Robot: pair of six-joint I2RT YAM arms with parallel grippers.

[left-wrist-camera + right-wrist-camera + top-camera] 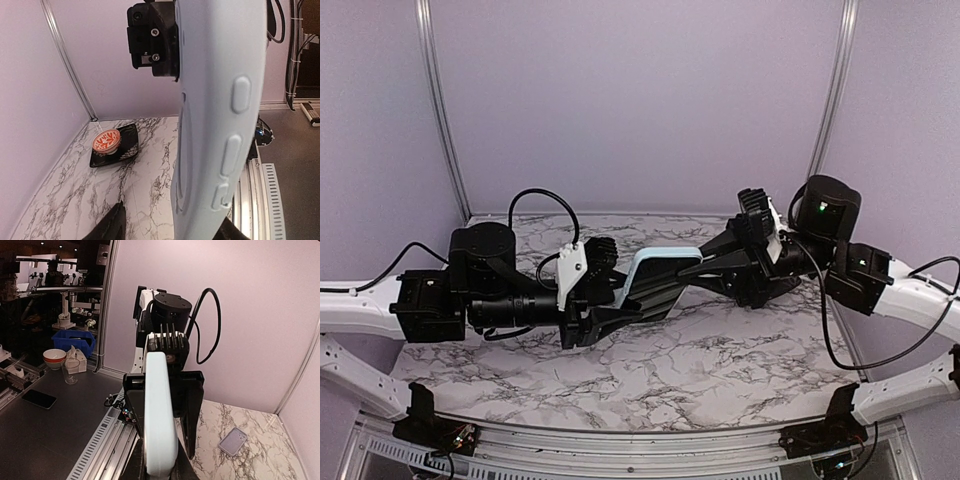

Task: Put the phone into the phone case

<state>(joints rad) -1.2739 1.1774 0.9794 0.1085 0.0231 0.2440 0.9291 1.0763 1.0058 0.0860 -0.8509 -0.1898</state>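
Note:
A light blue phone case (658,265) hangs in the air over the marble table (720,370), between both arms. My right gripper (698,270) is shut on its right end; in the right wrist view the case (160,410) stands edge-on between the pinching jaws of my right gripper (160,467). My left gripper (638,285) is around its left end with the jaws wider than the case. In the left wrist view the case (220,115) lies against one side of my left gripper (170,231), with a gap at the other finger (112,225). I cannot tell whether the phone is inside.
A lavender phone case (233,441) lies flat on the marble, seen past the left arm. A black square dish (131,145) with a red and white patterned bowl (106,141) sits near the right wall's corner. The metal rail (260,195) runs along the table's near edge.

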